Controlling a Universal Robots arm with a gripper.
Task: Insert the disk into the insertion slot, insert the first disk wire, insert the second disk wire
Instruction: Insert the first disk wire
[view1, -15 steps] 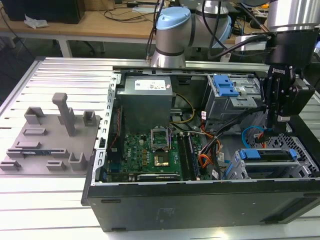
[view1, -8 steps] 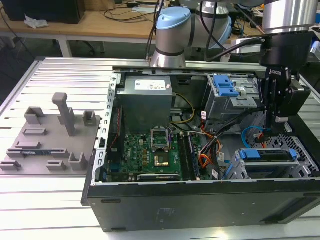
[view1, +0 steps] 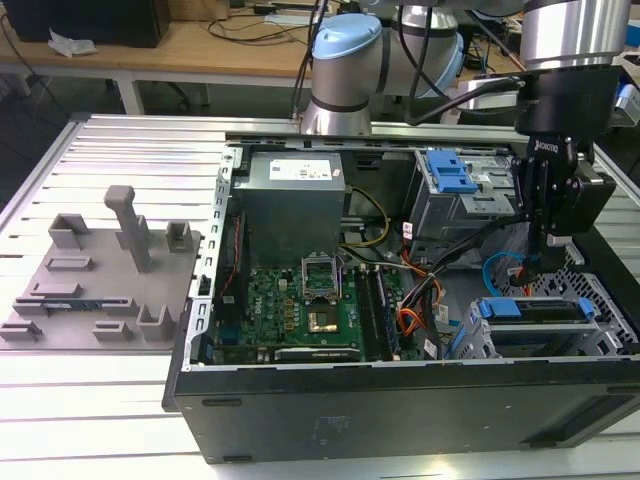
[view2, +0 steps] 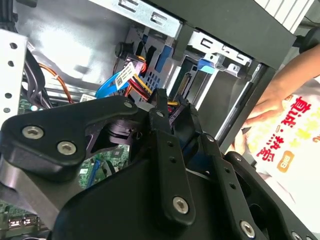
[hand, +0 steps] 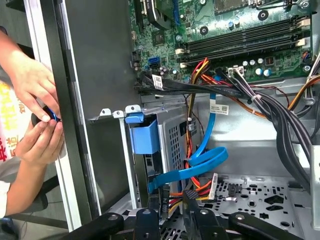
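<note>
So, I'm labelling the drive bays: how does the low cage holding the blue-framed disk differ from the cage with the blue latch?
In the exterior view the insertion slot sits low, nearer the camera; the latch cage stands taller and farther back. The insertion slot holds the disk in its blue carrier; the latch cage bears a blue latch on top. Both are grey sheet metal.

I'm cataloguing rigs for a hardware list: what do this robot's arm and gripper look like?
The arm is polished silver tubing with grey joint housings capped in light blue, and black cables trail beside it. The gripper is matte black with white lettering; in the second wrist view its linkage bars carry silver screw heads.
</note>
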